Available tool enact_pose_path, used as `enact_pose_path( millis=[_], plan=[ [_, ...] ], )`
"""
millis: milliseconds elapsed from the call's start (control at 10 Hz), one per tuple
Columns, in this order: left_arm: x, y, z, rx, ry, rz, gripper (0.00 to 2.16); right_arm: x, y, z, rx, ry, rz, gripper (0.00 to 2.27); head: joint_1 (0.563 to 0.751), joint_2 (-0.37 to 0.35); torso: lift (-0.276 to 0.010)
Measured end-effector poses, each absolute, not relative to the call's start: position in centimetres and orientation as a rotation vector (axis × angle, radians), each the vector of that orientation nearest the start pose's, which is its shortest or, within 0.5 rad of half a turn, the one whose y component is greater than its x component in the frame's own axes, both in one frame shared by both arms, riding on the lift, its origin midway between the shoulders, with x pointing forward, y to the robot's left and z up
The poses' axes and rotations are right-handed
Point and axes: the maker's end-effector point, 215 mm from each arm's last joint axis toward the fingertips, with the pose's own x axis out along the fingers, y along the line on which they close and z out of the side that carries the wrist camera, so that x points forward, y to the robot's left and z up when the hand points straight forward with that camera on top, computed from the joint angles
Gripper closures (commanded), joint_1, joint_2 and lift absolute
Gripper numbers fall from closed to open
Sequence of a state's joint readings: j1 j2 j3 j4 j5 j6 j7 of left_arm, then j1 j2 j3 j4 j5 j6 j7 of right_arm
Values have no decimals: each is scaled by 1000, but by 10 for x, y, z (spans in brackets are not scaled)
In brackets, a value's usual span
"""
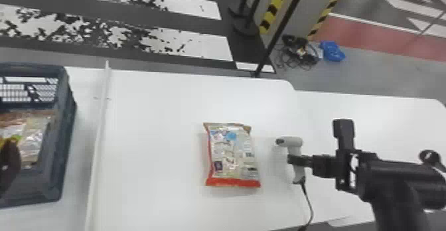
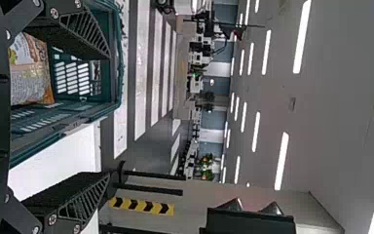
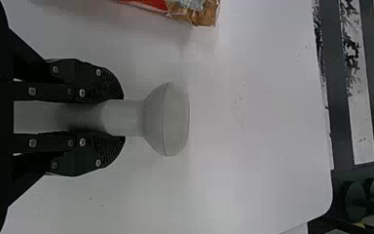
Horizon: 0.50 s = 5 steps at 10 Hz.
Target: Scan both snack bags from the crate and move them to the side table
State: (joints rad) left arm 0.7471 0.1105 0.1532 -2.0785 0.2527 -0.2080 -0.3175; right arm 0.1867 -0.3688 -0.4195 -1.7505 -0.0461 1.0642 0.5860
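At right, the scanner [image 1: 293,142] is pinched by the right claw [image 1: 292,160]; at far left, the left claw [image 1: 9,165] is spread. One snack bag [image 1: 233,154] is noted at centre on the table [image 1: 152,130], another [image 1: 35,142] in the crate [image 1: 64,140], left.

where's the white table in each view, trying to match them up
head view: the white table runs across the middle, under the snack bag and scanner
left wrist view: the table shows beside the crate
right wrist view: the table spreads behind the scanner in the right gripper
shared landmark: striped floor past the table's edge
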Motion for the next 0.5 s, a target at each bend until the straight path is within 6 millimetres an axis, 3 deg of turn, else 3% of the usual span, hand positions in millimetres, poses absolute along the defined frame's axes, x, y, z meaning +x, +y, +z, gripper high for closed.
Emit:
enact_pose_path(
  millis=[500],
  plan=[
    [362,255,-345,-65,10,-221,154,344,-410,-490,173,956,95,2250,695,-263,-75]
  ],
)
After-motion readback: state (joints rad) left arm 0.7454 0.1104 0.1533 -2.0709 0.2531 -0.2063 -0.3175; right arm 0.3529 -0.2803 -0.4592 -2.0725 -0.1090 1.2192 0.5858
